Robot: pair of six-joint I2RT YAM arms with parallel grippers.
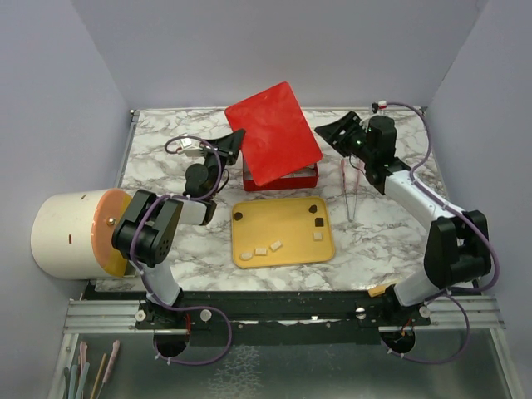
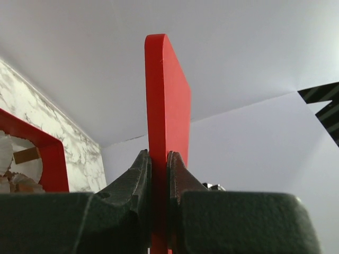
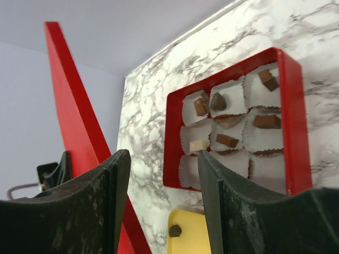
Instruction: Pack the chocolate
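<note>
From above, the left gripper [image 1: 230,143] holds the red lid [image 1: 274,133] up off the red box [image 1: 283,179]. Some chocolate [image 1: 317,222] pieces (dark ones and pale ones) lie on the yellow tray [image 1: 278,226], well apart from it and from the right gripper [image 1: 339,131], so I think the packing is only partly done. The left wrist view shows the left jaws squeezed tight on the lid's edge, and the right wrist view shows the right jaws apart with nothing in them, well away from the box, where several white paper cups [image 3: 267,164] have a piece inside and a few look empty.
</note>
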